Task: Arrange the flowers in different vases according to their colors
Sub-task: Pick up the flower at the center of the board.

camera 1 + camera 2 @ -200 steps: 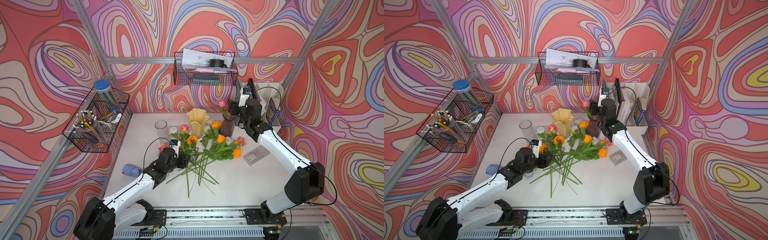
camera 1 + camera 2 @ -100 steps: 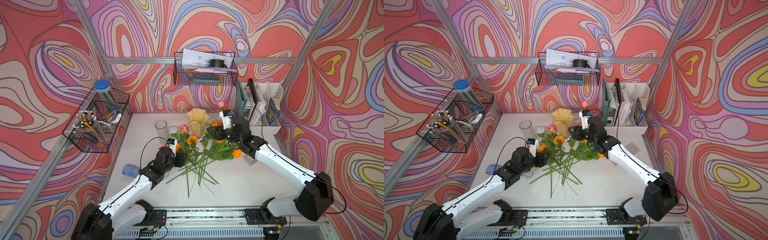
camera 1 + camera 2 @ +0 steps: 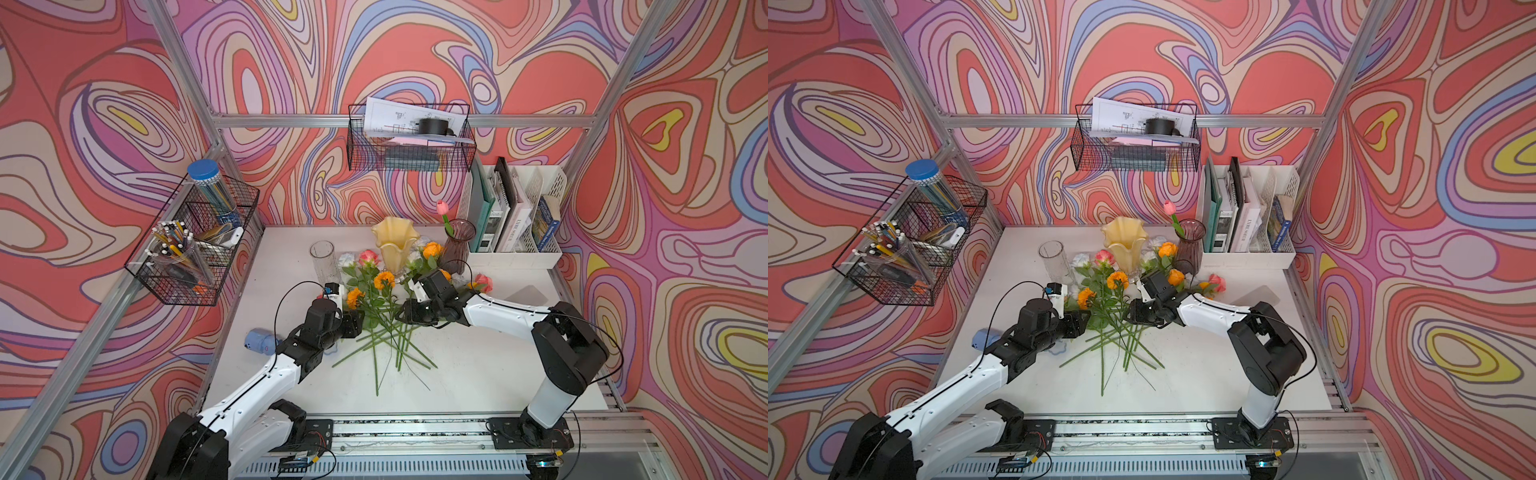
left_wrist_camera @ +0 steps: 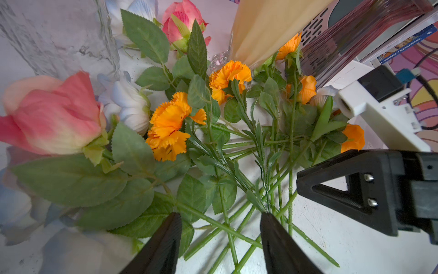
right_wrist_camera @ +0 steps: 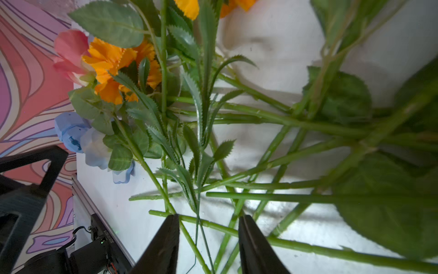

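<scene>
Right wrist view shows the flowers (image 5: pixel 196 118) close up: thin green stems (image 5: pixel 260 121) crossing one another on the white table (image 5: pixel 272 47), with serrated leaves and orange marigold heads (image 5: pixel 106 57) among them. They look artificial, so probably light, with stiff, springy stems and soft cloth heads that would crush or slip. The bare lower stem, below the leaves, seems the place to pinch. It should be one stem alone, since the tangle will likely drag its neighbours along.

The right gripper (image 5: pixel 208 217) has its jaws apart with a narrow gap. A couple of stems run through it, and nothing looks clamped. In the left wrist view the left gripper (image 4: pixel 220 214) stands wider, with a jaw on either side of crossing stems, gripping none.

In both top views the pile lies at mid-frame, heads toward three vases just above it: a clear cylinder (image 3: pixel 322 259), a yellow ruffled vase (image 3: pixel 395 245) and a purple vase (image 3: pixel 457 245), which holds one pink tulip (image 3: pixel 442 207).
</scene>
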Robot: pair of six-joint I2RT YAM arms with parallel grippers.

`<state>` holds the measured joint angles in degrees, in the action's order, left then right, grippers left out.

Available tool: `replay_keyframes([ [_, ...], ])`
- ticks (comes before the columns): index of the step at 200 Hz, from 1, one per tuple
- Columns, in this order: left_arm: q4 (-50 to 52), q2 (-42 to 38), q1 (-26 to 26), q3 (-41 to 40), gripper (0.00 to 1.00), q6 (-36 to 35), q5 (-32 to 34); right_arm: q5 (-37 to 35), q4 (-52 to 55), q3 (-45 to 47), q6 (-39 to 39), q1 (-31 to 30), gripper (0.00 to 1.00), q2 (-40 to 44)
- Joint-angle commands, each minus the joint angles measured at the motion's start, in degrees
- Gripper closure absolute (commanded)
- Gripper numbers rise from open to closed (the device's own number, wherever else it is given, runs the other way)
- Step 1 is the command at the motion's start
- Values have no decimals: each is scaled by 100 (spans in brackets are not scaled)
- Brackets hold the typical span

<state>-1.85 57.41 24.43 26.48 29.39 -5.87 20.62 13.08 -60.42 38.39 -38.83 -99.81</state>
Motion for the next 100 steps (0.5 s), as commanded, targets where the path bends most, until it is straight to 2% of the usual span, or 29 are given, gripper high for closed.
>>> replay_keyframes([
  [1, 61, -124, -44, -115, 40, 6, -29, 159, -271, 4, 202, -118, 58, -135],
  [100, 65, -133, -88, -169, 40, 3, -37, 174, -565, -117, 287, -239, 69, -890],
])
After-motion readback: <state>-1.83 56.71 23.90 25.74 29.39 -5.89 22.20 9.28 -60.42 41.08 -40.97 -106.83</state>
